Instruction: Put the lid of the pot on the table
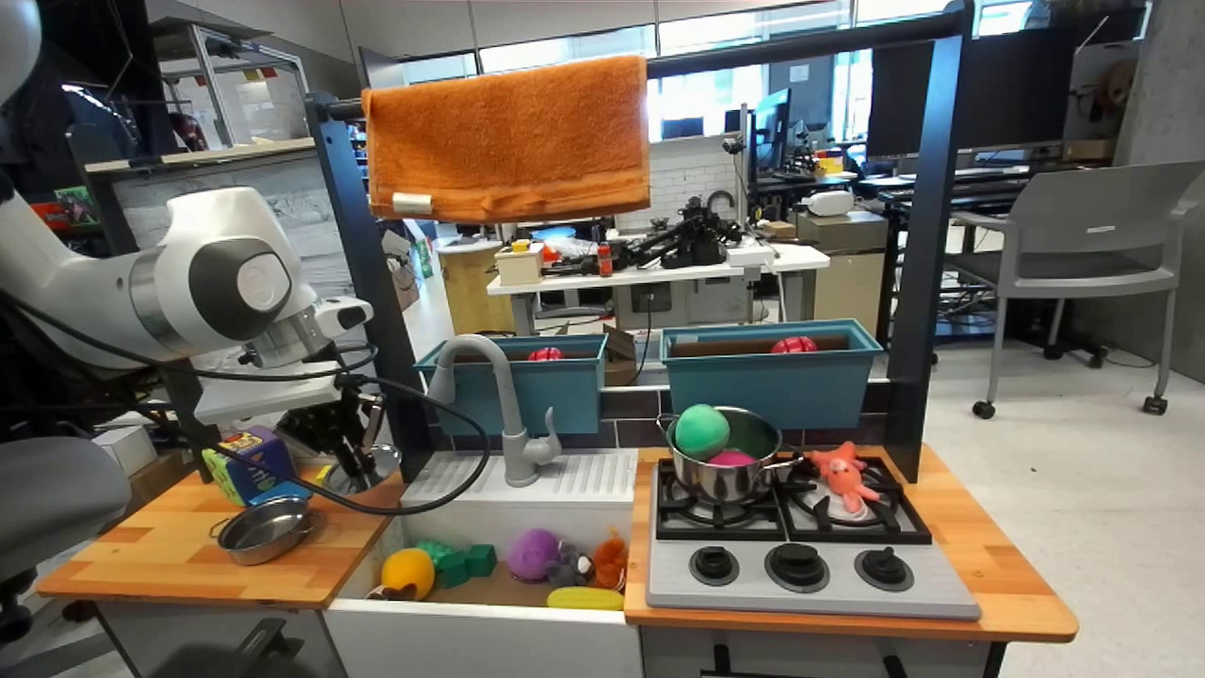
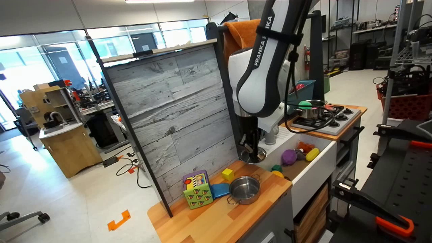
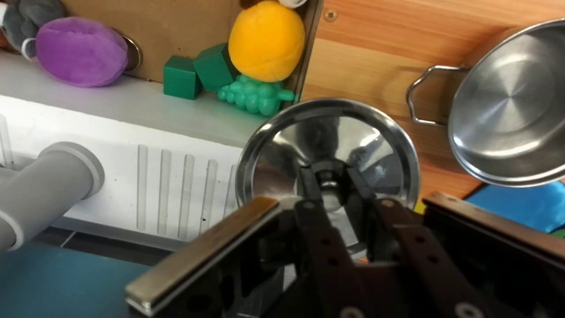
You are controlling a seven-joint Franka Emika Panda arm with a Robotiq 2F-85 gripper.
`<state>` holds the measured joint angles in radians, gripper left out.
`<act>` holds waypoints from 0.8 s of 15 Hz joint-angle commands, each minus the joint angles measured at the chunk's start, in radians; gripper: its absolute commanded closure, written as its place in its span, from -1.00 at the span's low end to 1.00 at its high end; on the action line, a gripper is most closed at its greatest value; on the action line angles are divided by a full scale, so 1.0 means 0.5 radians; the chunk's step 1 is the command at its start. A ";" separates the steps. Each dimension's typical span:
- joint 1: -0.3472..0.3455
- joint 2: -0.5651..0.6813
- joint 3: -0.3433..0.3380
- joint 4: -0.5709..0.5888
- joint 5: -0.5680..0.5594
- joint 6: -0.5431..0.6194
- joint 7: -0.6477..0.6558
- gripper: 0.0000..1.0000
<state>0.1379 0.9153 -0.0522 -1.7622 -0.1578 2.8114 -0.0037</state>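
Note:
The silvery round lid [image 3: 282,154] is in my gripper [image 3: 331,176], with the fingers on both sides of its dark central knob. In both exterior views the lid [image 1: 384,460] [image 2: 254,159] is at the back of the left wooden table [image 1: 169,560] [image 2: 216,219], beside the sink and near the grey board. It looks tilted; its exact height over the wood is hard to tell. The small silvery pot [image 1: 264,530] [image 2: 244,189] stands uncovered on the table. In the wrist view the pot [image 3: 512,97] is to the right of the lid, apart from it.
A colourful toy box [image 2: 197,190], a yellow cube [image 2: 227,174] and a blue piece [image 2: 220,190] are behind and beside the pot. The sink basin [image 1: 471,650] holds several toys. The grey faucet [image 3: 48,176] rises beside the lid. A second pot [image 1: 720,480] stands on the stove.

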 commanded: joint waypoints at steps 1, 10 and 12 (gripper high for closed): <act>0.014 0.103 0.004 0.157 0.024 -0.142 0.022 0.90; 0.062 0.256 -0.012 0.357 0.009 -0.336 0.070 0.90; 0.058 0.289 -0.009 0.403 0.012 -0.377 0.072 0.90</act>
<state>0.1609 1.0211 -0.0516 -1.6271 -0.1555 2.6788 0.0202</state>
